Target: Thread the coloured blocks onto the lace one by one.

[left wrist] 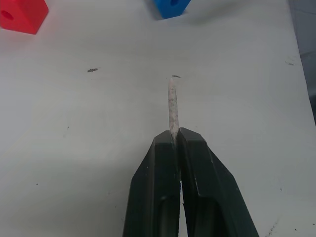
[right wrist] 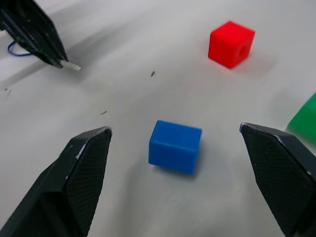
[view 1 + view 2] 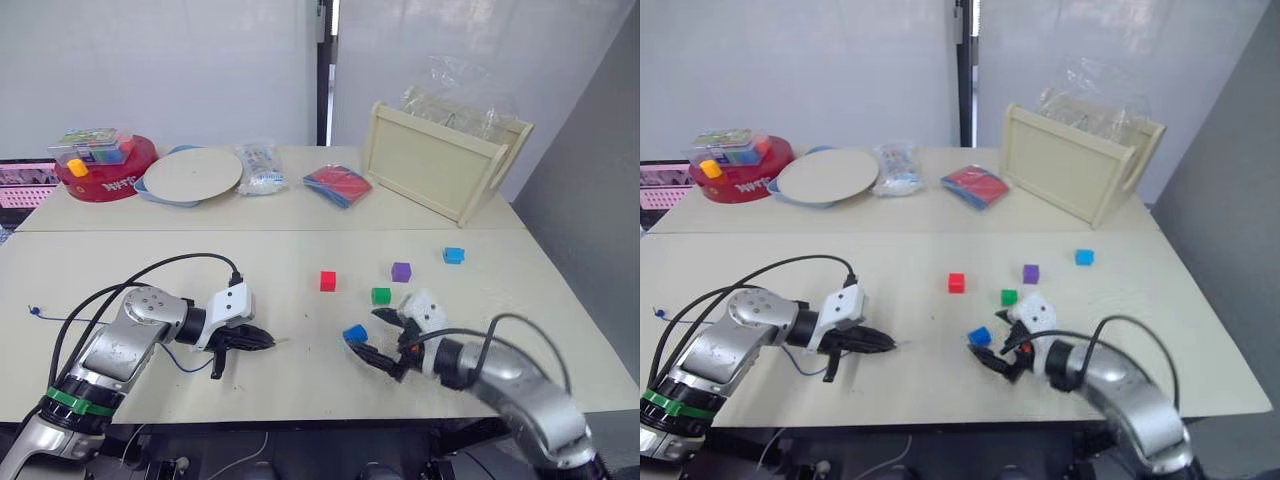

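I have the left gripper clamped on the lace tip for threading, the right gripper spread around a blue block to grab it.

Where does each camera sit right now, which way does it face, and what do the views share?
Head stereo pair: looks forward and down over the table; both arms, left claw, right claw.
Left wrist: looks along its shut fingers pinching the lace tip.
Right wrist: looks between open fingers at the near blue block.
Shared: red block, the blue block, lace tip.
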`<action>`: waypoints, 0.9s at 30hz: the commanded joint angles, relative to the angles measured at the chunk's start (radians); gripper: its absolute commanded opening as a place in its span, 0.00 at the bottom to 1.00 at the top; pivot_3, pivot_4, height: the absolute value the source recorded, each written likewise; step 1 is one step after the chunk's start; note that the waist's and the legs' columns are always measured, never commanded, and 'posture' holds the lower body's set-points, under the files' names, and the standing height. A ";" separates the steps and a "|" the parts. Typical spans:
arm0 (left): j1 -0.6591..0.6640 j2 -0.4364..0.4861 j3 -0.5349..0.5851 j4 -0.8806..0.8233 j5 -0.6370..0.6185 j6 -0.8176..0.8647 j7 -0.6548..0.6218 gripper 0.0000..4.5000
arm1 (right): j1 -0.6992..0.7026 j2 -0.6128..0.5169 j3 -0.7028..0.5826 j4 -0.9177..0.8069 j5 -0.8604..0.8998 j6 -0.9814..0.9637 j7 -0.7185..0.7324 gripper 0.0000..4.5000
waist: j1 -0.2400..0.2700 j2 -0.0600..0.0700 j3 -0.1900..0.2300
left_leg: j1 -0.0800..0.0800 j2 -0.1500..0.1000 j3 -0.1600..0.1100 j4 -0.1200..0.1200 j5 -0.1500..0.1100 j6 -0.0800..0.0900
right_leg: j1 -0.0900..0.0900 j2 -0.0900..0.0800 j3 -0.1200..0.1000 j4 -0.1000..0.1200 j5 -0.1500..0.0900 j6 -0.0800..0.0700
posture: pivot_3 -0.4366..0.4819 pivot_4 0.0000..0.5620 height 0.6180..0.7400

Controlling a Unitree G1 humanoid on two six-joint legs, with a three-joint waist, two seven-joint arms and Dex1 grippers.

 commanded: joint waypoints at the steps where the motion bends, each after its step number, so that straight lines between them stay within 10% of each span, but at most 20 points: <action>1: -0.001 0.006 0.013 -0.028 -0.006 -0.009 0.011 0.00 | -0.121 -0.053 0.065 0.149 -0.003 -0.132 0.259 0.99 | 0.000 0.000 0.000 | 0.000 0.000 0.000 0.000 0.000 0.000 | 0.000 0.000 0.000 0.000 0.000 0.000 | 0.48 0.27 1.00; 16: 0.094 0.039 0.051 -0.159 -0.039 0.049 0.056 0.00 | -0.632 0.080 0.325 1.031 -0.333 -0.872 0.798 0.99 | 0.001 0.000 0.000 | -0.001 0.000 0.000 0.002 0.000 0.000 | 0.000 -0.001 -0.001 0.000 0.000 0.000 | 0.48 0.27 1.00; 27: 0.104 0.054 0.058 -0.195 -0.060 0.083 0.081 0.00 | -0.596 0.109 0.250 1.078 -0.321 -0.886 0.776 0.29 | 0.000 0.000 0.001 | 0.000 0.001 0.000 0.002 0.000 -0.001 | 0.000 0.000 -0.001 0.002 0.000 0.000 | 0.48 0.27 1.00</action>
